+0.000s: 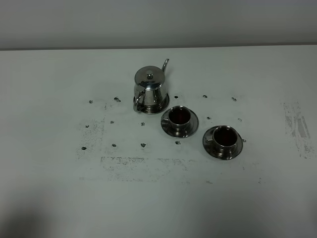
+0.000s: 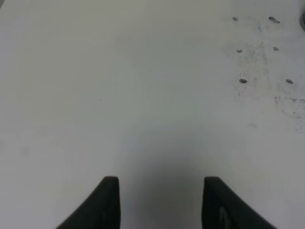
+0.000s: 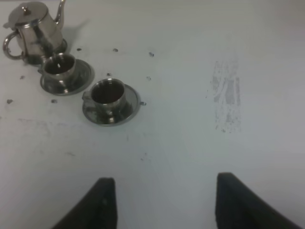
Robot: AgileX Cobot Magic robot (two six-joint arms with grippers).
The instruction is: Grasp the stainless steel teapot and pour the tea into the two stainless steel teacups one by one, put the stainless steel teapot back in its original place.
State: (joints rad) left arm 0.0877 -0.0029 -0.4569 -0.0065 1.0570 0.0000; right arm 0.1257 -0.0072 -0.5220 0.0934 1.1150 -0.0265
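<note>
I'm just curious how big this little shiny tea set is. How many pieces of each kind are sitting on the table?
Stainless steel teapot: 1
Round steel tray under the teapot: 1
Stainless steel teacups: 2
Steel saucers, one under each cup: 2
Total: 6 pieces

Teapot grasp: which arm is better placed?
Probably left. The teapot has its loop handle turned toward the left side, with both teacups between it and the right side. Neither gripper is near it yet.
</note>
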